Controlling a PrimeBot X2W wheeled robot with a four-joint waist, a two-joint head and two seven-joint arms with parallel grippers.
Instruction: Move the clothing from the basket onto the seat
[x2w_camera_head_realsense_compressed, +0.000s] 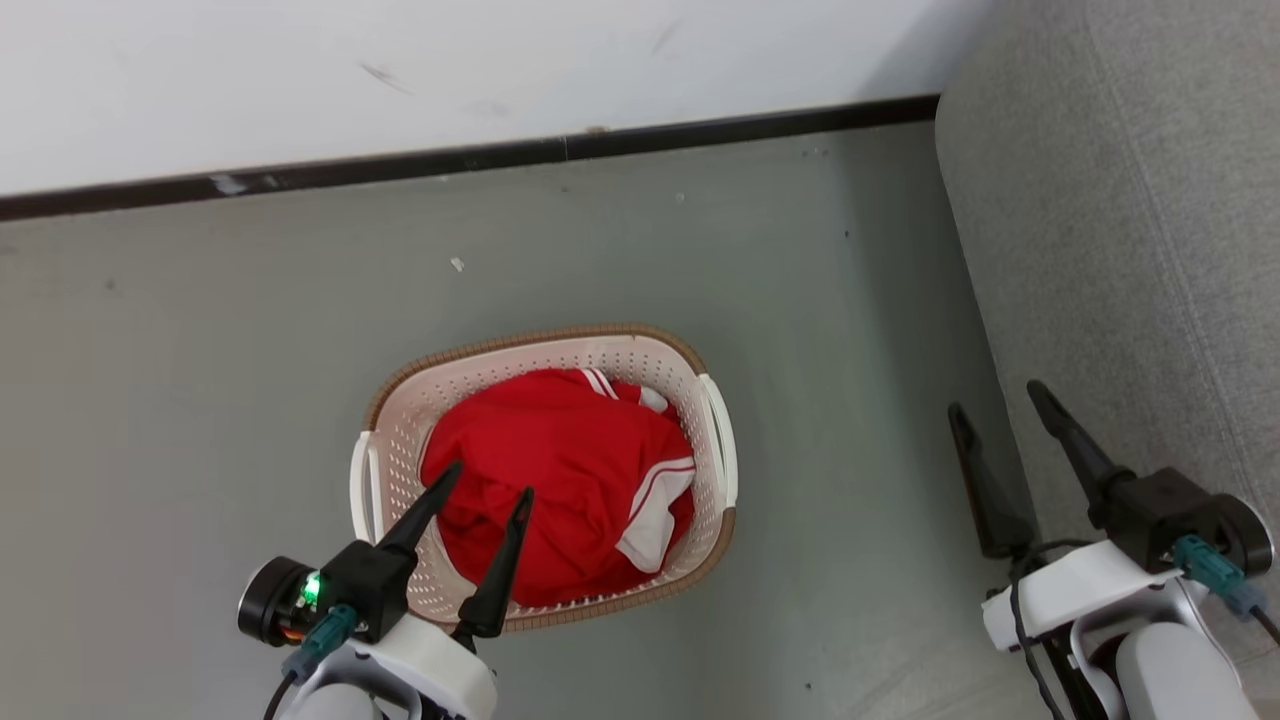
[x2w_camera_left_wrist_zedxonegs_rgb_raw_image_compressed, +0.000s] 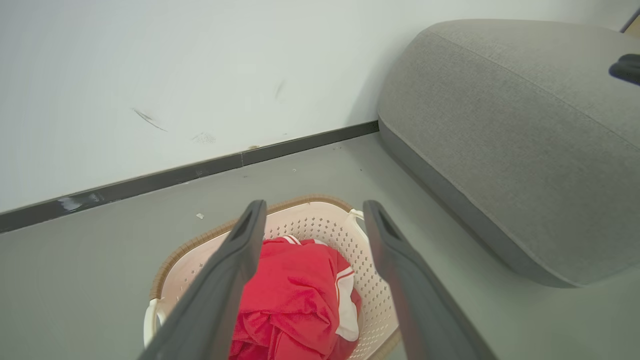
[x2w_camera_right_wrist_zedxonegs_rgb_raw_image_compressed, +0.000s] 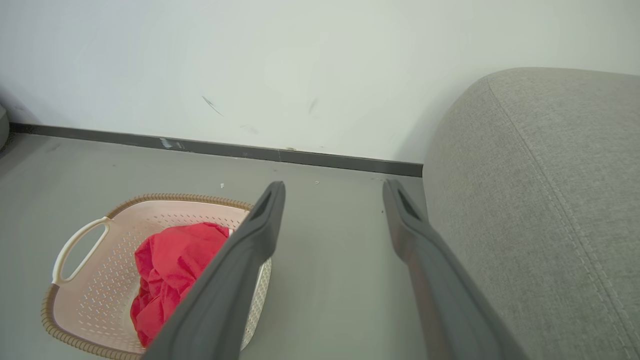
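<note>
The clothing (x2w_camera_head_realsense_compressed: 550, 480) is seen bundled inside the basket (x2w_camera_head_realsense_compressed: 620, 350), as a heap of bright red cloth with white stripes and a white panel turned up on its right side. The heap is contained by the perforated cream walls, and the brown woven-look rim is left uncovered all round. A white handle (x2w_camera_head_realsense_compressed: 722, 440) is fixed at the right end, and another is seen at the left end. The basket is set on the grey floor (x2w_camera_head_realsense_compressed: 250, 350), well apart from the seat (x2w_camera_head_realsense_compressed: 1130, 250), which is placed to the robot's right.

The left gripper (x2w_camera_head_realsense_compressed: 490, 482) is held above the near part of the basket, its two dark fingers spread wide, with the red cloth framed between them in the left wrist view. Nothing is gripped by it.

The right gripper (x2w_camera_head_realsense_compressed: 995, 400) is held over the floor just beside the seat's rounded edge, also spread wide and empty.

Behind the basket, the floor is bounded by a dark skirting board (x2w_camera_head_realsense_compressed: 450, 160) and a scuffed white wall (x2w_camera_head_realsense_compressed: 500, 60).
</note>
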